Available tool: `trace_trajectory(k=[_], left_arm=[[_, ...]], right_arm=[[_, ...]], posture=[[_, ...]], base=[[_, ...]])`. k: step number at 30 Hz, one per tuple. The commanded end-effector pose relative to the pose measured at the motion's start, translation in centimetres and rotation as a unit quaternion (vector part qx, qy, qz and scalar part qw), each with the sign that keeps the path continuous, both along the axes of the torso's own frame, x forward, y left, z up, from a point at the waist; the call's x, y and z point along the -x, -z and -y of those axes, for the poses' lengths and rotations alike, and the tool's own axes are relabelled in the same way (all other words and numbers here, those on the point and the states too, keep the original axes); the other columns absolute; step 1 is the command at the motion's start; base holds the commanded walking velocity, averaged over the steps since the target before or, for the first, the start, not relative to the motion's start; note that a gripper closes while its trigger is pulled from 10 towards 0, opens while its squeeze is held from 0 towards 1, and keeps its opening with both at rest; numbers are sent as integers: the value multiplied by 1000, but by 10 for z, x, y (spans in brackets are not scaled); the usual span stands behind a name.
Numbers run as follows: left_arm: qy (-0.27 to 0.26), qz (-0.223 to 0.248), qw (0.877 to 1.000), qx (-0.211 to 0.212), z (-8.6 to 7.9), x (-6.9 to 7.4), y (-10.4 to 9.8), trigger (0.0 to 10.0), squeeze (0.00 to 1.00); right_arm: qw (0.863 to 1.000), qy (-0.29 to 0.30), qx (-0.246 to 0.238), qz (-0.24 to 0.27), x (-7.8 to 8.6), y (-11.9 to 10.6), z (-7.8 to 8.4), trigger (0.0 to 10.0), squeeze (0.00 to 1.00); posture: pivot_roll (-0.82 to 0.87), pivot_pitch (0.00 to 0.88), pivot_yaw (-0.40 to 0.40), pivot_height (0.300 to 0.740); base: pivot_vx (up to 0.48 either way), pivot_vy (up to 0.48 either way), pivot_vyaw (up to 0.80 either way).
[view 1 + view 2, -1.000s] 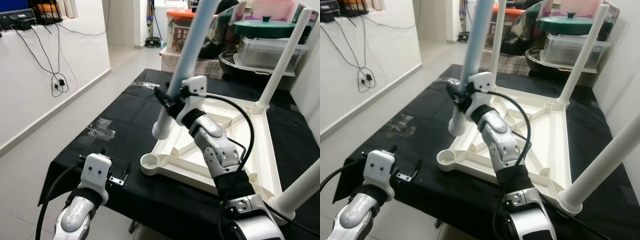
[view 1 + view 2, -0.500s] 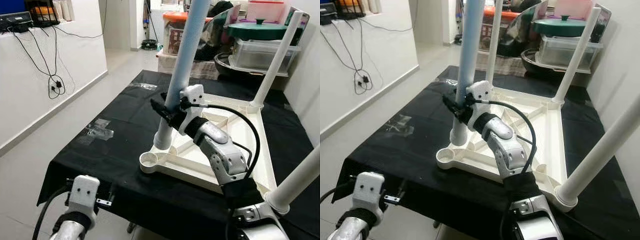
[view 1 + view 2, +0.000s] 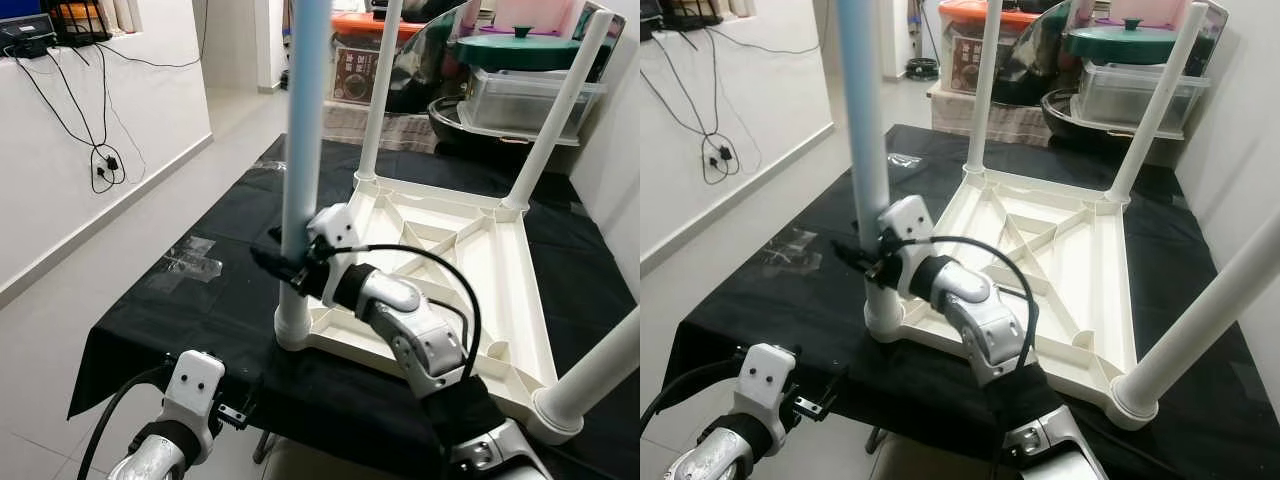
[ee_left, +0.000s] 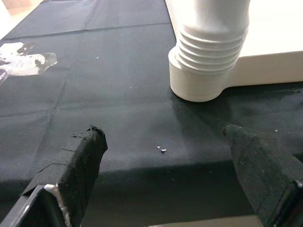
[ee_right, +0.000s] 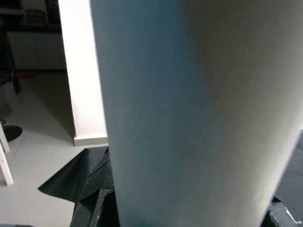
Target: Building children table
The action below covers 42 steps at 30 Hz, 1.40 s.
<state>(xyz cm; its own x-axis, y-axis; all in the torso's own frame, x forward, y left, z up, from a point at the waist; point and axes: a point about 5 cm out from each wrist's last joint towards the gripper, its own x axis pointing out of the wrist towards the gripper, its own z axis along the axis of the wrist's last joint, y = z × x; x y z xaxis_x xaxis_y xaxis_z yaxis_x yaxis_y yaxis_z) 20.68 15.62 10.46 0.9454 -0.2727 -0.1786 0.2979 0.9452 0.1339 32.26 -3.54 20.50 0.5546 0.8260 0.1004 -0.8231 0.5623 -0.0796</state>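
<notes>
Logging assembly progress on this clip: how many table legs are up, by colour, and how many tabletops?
Blue legs: 1, held by the right pincer
White legs: 3
White tabletops, upside down: 1
Total: 5

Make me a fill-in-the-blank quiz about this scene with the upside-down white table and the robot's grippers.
1. The right gripper is shut on the light ____ table leg.
2. That leg stands in the tabletop's ____ left corner socket.
3. The tabletop lies upside down on a ____ cloth.
4. The left gripper hovers with its fingers ____.

Missing words: blue; near; black; open
</notes>
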Motion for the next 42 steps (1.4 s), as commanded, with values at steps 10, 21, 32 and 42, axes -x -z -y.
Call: trace_trajectory(k=[10,21,32,42], left_arm=[[9,-10,1000,0,2,0,1,10000,0],[10,-10,1000,5,4,1,0,10000,0],[15,-12,1000,6,4,0,-1,10000,0],[16,-8,1000,7,4,0,-2,10000,0]], right_arm=[[1000,6,22,-1,-12,2,-4,10000,0],[999,36,-6,-36,-28,-8,6,10000,0],[996,30,-11,-78,-25,7,4,10000,0],[996,46,-6,-81,-27,12,6,10000,0]], posture=[[106,0,-75,740],[105,0,-77,740],[102,0,-73,740],[104,0,-72,740]], base=[[0,0,0],[0,0,0],[0,0,0],[0,0,0]])
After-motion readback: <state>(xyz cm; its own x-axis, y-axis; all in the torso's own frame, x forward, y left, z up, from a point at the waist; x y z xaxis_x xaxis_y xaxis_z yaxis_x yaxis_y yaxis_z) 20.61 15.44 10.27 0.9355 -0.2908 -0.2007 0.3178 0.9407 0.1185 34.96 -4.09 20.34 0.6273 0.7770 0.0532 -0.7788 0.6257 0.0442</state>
